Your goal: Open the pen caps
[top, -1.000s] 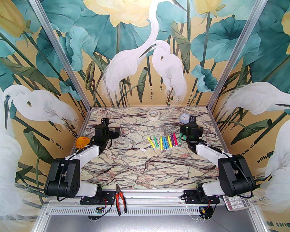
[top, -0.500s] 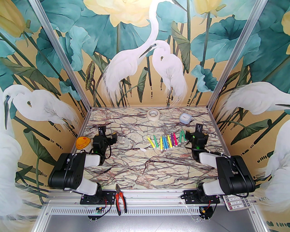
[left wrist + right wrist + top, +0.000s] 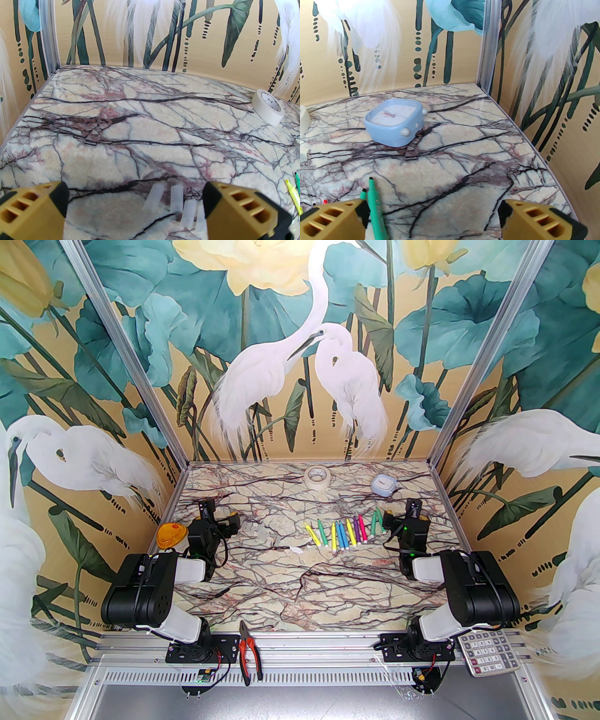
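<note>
Several colored markers (image 3: 338,534) lie in a row right of the table's middle, with two green markers (image 3: 375,522) leaning together at the row's right end. In the right wrist view those green markers (image 3: 375,206) show bare dark tips beside my left finger. Several pale translucent pen caps (image 3: 177,198) lie loose on the marble between my left gripper's fingers; from the top view they are faint pale pieces (image 3: 262,531). My left gripper (image 3: 219,516) (image 3: 136,206) is open and holds nothing. My right gripper (image 3: 401,513) (image 3: 433,218) is open and holds nothing, just right of the green markers.
A roll of masking tape (image 3: 317,476) (image 3: 268,107) and a blue clock (image 3: 383,484) (image 3: 393,121) sit near the back wall. An orange object (image 3: 169,534) lies at the left edge. Red-handled pliers (image 3: 247,652) and a calculator (image 3: 487,652) rest on the front rail.
Both arms have drawn back toward the near edge. The right gripper moved right, off the markers, uncovering the two green ones. The left gripper shifted left and nearer.
</note>
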`<control>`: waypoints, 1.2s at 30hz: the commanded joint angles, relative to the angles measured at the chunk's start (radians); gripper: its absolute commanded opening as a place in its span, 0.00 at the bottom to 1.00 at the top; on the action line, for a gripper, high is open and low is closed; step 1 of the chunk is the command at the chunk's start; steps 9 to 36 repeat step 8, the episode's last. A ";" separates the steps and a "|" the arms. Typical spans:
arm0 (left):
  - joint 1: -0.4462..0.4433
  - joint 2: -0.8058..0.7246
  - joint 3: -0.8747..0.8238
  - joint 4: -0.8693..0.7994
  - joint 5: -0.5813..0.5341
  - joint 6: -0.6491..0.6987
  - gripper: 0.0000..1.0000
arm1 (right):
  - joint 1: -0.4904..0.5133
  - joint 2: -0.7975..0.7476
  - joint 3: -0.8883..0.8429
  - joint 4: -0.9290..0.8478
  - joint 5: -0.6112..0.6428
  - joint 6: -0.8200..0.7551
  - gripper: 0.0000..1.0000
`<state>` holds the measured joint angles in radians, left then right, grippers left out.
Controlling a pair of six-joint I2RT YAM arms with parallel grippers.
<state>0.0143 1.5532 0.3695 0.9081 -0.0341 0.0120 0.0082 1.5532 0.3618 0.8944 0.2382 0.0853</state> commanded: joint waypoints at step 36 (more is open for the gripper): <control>0.006 0.005 0.013 0.029 0.025 -0.011 1.00 | -0.001 -0.005 0.008 0.023 -0.010 0.013 0.99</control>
